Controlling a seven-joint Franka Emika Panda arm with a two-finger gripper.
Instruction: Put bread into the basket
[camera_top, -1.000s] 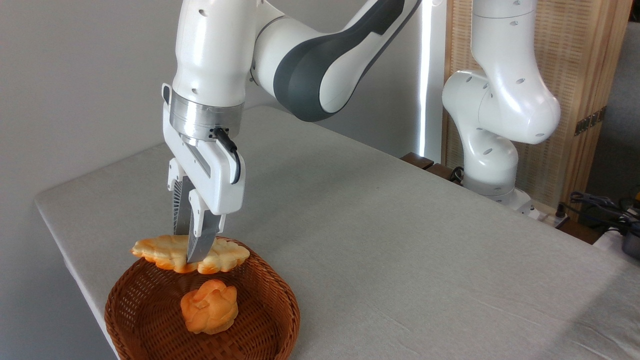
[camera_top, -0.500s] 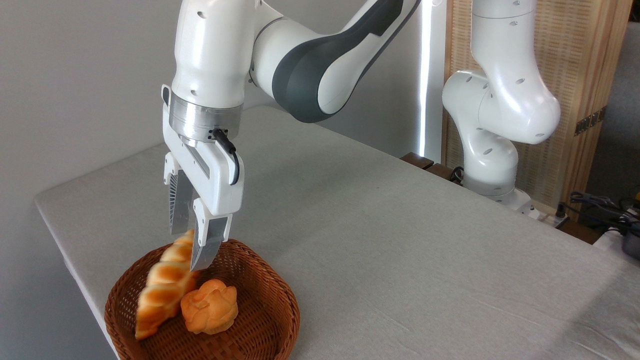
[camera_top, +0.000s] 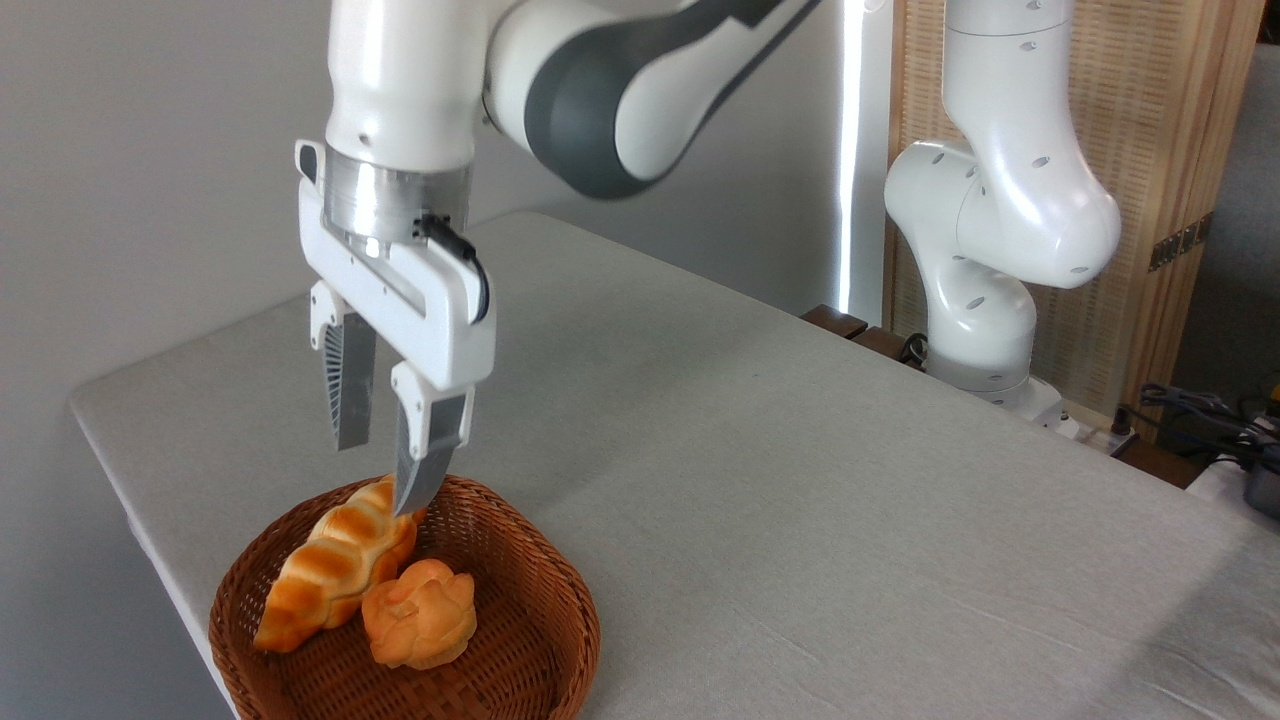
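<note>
The hand (camera_top: 385, 475) has let go and risen, its fingers now spread apart and empty. The bread (camera_top: 335, 565), pinched above the rim a second ago, has dropped into the basket (camera_top: 530, 640), leaning beside the bun (camera_top: 420, 612).

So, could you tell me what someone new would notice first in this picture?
Probably the big white arm at the top, its open gripper hanging just above the wicker basket at the table's near left corner. Next, the golden bread lying in the basket beside a small round bun.
</note>
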